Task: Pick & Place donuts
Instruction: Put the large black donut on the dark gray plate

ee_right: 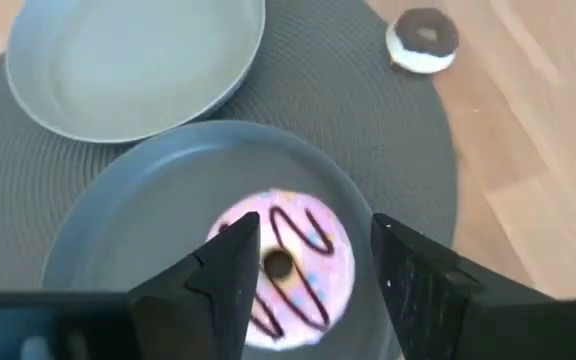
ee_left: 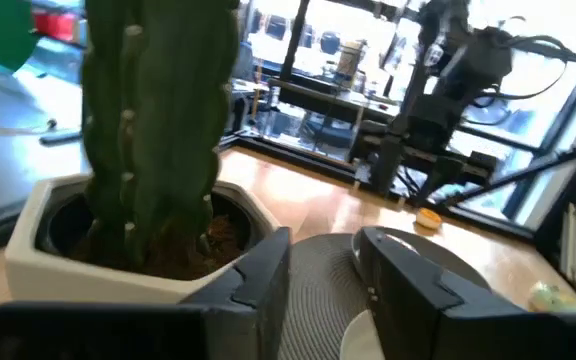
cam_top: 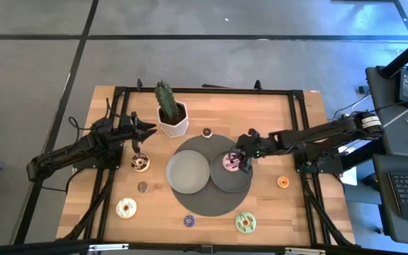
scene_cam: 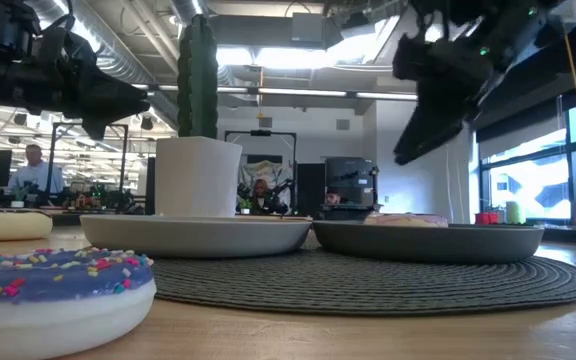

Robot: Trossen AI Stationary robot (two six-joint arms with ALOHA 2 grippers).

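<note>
A pink donut with brown stripes [ee_right: 286, 262] [cam_top: 230, 161] lies flat in the darker grey plate [cam_top: 225, 183]. My right gripper [cam_top: 244, 162] [ee_right: 308, 275] hovers open above it, one finger on each side, well clear of the plate in the low view [scene_cam: 433, 95]. My left gripper [cam_top: 143, 132] [ee_left: 323, 275] is open in the air by the cactus pot, above a brown donut [cam_top: 140, 163]. More donuts lie on the wood: white [cam_top: 126, 207], purple [cam_top: 189, 220] [scene_cam: 53, 290], green [cam_top: 245, 222], orange [cam_top: 282, 182], and two small brown ones [cam_top: 142, 187] [cam_top: 207, 132].
A lighter grey plate [cam_top: 188, 172] [ee_right: 138, 60] sits beside the darker one on a round dark mat [cam_top: 207, 205]. A cactus in a white pot [cam_top: 170, 115] [ee_left: 148, 200] stands at the far side, close to my left gripper. People and desks show in the room behind.
</note>
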